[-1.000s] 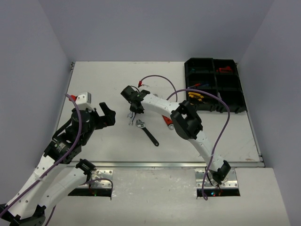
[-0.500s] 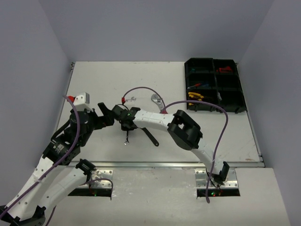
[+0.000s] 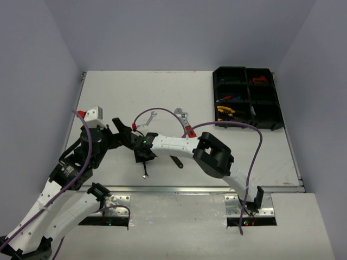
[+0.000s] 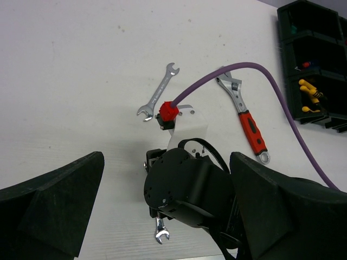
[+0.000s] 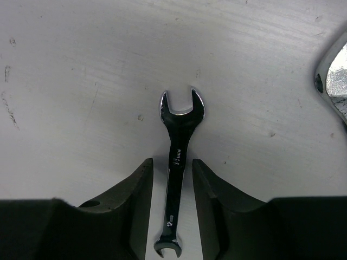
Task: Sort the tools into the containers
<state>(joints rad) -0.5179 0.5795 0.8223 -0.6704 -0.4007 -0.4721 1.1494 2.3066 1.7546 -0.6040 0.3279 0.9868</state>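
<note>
The right pincer [image 5: 172, 162] hangs low over the white worktop [image 3: 108, 92], left of middle and towards its front edge. Its fingers are slightly apart, with a gap on each side of the small silver open-ended wrench [image 5: 177, 141] lying between them. The left pincer [image 4: 167, 162] gapes wide just beside it, holding nothing. The black six-compartment plastic tray [image 3: 247, 89] sits at the back right corner.

The left arm [image 3: 65, 208] and right arm [image 3: 168, 143] share one build — white shell links between bulky black joints. A thick purple cable [image 4: 244, 66] runs along each, ending at a red plug [image 4: 167, 111]. The end effector fingers [image 5: 130, 211] are matte black wedges. A small green light [image 3: 145, 138] shows on the right wrist.
</note>
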